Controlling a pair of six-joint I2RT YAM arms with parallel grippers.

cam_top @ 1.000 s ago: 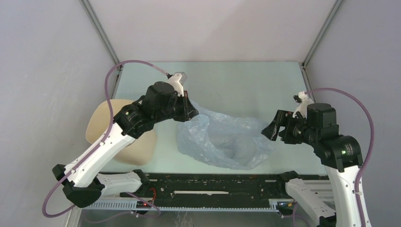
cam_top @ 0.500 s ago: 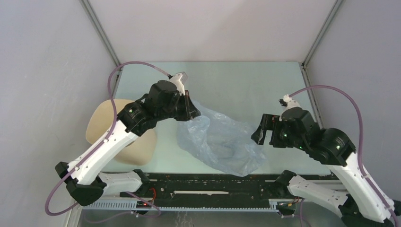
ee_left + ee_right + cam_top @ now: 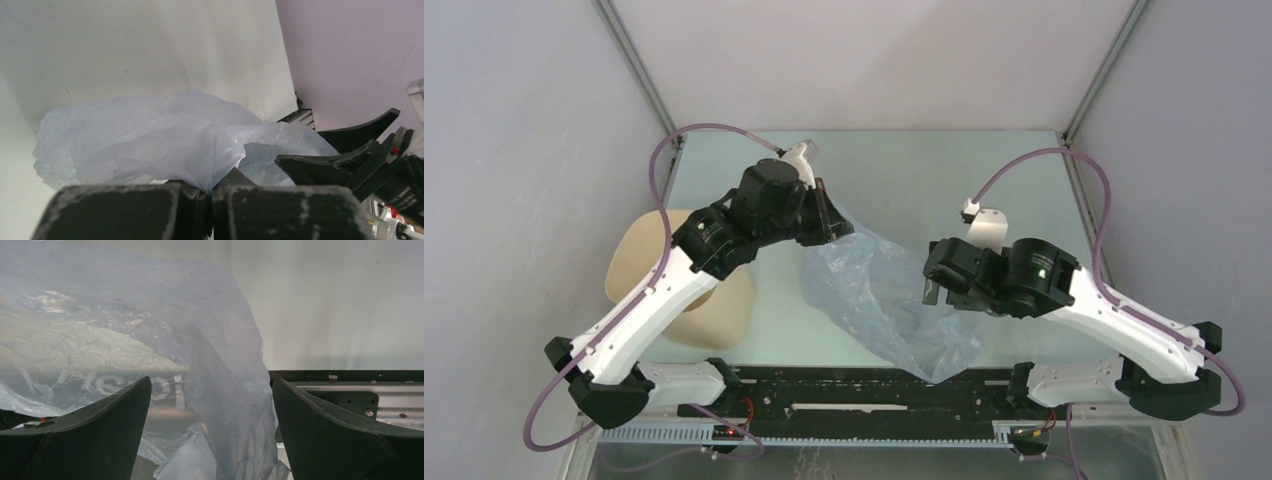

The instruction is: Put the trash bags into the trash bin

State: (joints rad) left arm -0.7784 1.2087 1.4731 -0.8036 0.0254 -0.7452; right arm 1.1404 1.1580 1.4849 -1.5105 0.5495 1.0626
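Note:
The pale blue-grey trash bag (image 3: pixel 879 300) hangs crumpled over the table's middle, held up at its far-left corner. My left gripper (image 3: pixel 832 222) is shut on that corner; in the left wrist view the film (image 3: pixel 150 145) bunches into the closed jaws of the left gripper (image 3: pixel 210 192). My right gripper (image 3: pixel 932 290) is open at the bag's right side, its fingers either side of a hanging fold (image 3: pixel 220 390) of the bag, with the right gripper (image 3: pixel 210 400) not closed on it. The beige trash bin (image 3: pixel 639 262) lies at the left, partly hidden under my left arm.
The black rail (image 3: pixel 874 390) runs along the near table edge, just below the bag's lowest fold. Grey walls enclose the table on the left, back and right. The right arm's pink cable (image 3: pixel 1064 160) arcs over the right side.
My right arm has swung left and lowered, bringing its open gripper up against the bag's right side. The bag's right part has been pushed in and narrowed. My left gripper has shifted slightly back.

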